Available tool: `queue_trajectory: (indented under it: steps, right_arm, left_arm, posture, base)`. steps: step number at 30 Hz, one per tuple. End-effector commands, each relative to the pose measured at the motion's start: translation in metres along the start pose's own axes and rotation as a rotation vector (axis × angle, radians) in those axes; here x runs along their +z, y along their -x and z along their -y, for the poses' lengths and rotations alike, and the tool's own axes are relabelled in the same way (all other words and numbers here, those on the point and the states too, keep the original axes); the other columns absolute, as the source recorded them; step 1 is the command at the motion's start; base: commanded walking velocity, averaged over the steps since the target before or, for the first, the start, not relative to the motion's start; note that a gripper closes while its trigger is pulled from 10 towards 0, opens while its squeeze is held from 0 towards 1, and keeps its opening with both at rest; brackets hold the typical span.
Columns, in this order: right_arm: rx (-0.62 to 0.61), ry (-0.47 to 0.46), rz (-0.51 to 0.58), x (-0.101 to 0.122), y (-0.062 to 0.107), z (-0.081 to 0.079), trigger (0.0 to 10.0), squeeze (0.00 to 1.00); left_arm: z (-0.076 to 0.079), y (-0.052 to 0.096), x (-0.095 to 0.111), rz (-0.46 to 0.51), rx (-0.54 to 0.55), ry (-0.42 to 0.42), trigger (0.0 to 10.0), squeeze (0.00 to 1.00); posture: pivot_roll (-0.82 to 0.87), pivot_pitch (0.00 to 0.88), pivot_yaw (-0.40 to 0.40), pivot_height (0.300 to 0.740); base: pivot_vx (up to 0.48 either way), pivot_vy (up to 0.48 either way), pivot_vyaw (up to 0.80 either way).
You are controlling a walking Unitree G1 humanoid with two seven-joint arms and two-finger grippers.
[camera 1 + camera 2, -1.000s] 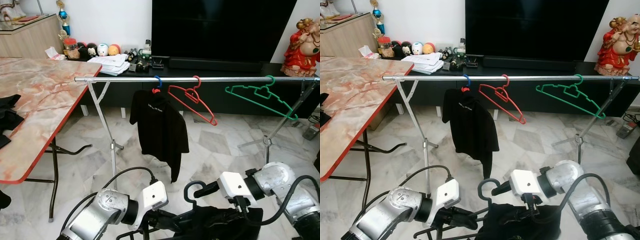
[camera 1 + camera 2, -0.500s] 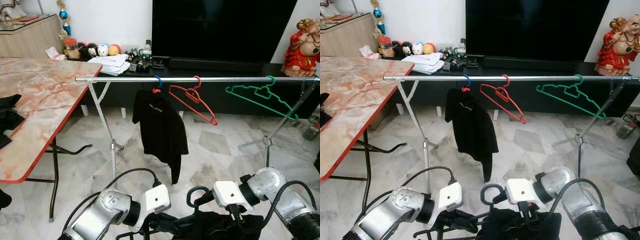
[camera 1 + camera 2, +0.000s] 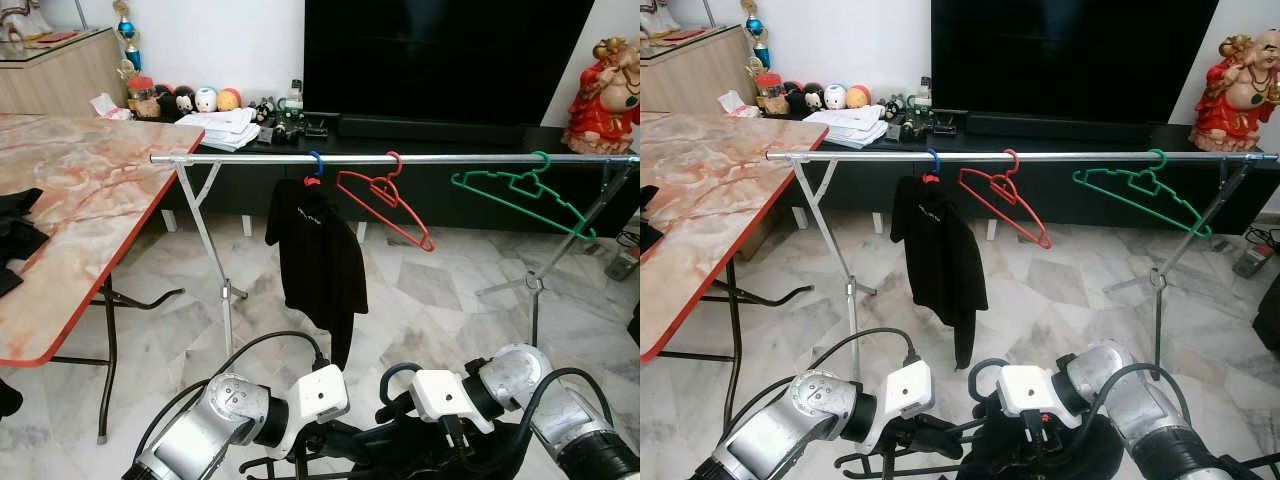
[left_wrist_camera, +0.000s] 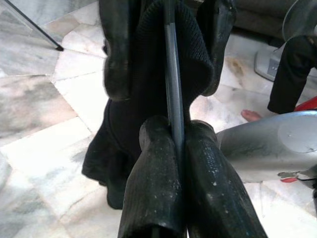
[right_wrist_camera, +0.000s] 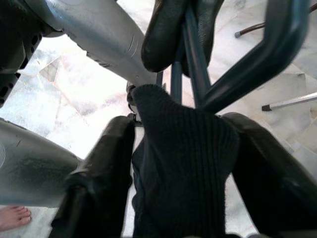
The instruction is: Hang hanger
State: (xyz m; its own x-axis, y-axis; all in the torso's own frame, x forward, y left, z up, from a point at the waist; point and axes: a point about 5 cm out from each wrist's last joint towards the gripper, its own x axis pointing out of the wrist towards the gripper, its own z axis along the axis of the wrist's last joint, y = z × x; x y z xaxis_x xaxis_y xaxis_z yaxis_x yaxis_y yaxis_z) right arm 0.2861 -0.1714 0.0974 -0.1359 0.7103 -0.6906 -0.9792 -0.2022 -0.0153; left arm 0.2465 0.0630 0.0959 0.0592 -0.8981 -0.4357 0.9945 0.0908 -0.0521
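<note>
The dark hanger (image 3: 395, 385) shows its hook and part of its bars above the lower picture edge; the black garment (image 3: 1040, 455) on it is cut off there, so its shape cannot be told. The left gripper (image 4: 174, 134) and right gripper (image 5: 183, 129) sit at that edge in the eye views, largely hidden by wrists and cloth. In the right wrist view the fingers (image 5: 99, 183) are blurred. At the desk (image 3: 80, 200)'s left edge, dark cloth (image 3: 15, 235) is cropped.

Marble-tiled floor (image 3: 420, 290), white wall (image 3: 215, 40). Dark television (image 3: 440, 60) above a low black cabinet (image 3: 450, 135). Marble-patterned folding table (image 3: 70, 210) at left.
</note>
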Motion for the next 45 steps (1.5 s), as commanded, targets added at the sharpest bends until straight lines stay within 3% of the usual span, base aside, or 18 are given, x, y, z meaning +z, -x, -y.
queue_trajectory:
  steps: [1,12,33,43,44,45]
  right_arm:
    - [0.011,-0.001,-0.013,-0.001,-0.004,-0.001,0.0,0.0]
    - [-0.01,-0.007,-0.101,-0.01,0.001,0.002,0.0,0.0]
    - [-0.069,-0.001,-0.077,-0.007,-0.002,0.006,0.0,0.0]
    - [-0.091,-0.007,-0.087,-0.011,0.0,0.005,0.0,0.0]
    - [-0.097,-0.007,-0.086,-0.01,0.0,0.005,0.0,0.0]
    - [-0.101,-0.007,-0.085,-0.01,0.0,0.006,0.0,0.0]
  left_arm:
    - [-0.004,0.0,0.012,0.03,0.006,-0.057,10.0,0.0]
    - [-0.009,0.0,0.011,-0.013,0.039,-0.11,10.0,0.0]
    - [-0.013,-0.004,0.006,-0.06,0.079,-0.179,10.0,0.0]
    - [-0.015,-0.006,0.001,-0.076,0.076,-0.159,10.0,0.0]
    - [-0.014,-0.007,0.001,-0.074,0.067,-0.154,10.0,0.02]
    - [-0.014,-0.007,0.001,-0.072,0.062,-0.151,10.0,0.35]
  posture:
    - [0.04,0.0,-0.029,0.74]
    - [0.04,0.0,-0.031,0.74]
    - [0.04,0.0,-0.029,0.74]
    - [0.03,0.0,-0.023,0.74]
    - [0.03,0.0,-0.023,0.74]
    - [0.03,0.0,-0.023,0.74]
  base:
    - [0.0,0.0,0.0]
    - [0.0,0.0,0.0]
    - [0.0,0.0,0.0]
    - [0.0,0.0,0.0]
    - [0.0,0.0,0.0]
    - [0.0,0.0,0.0]
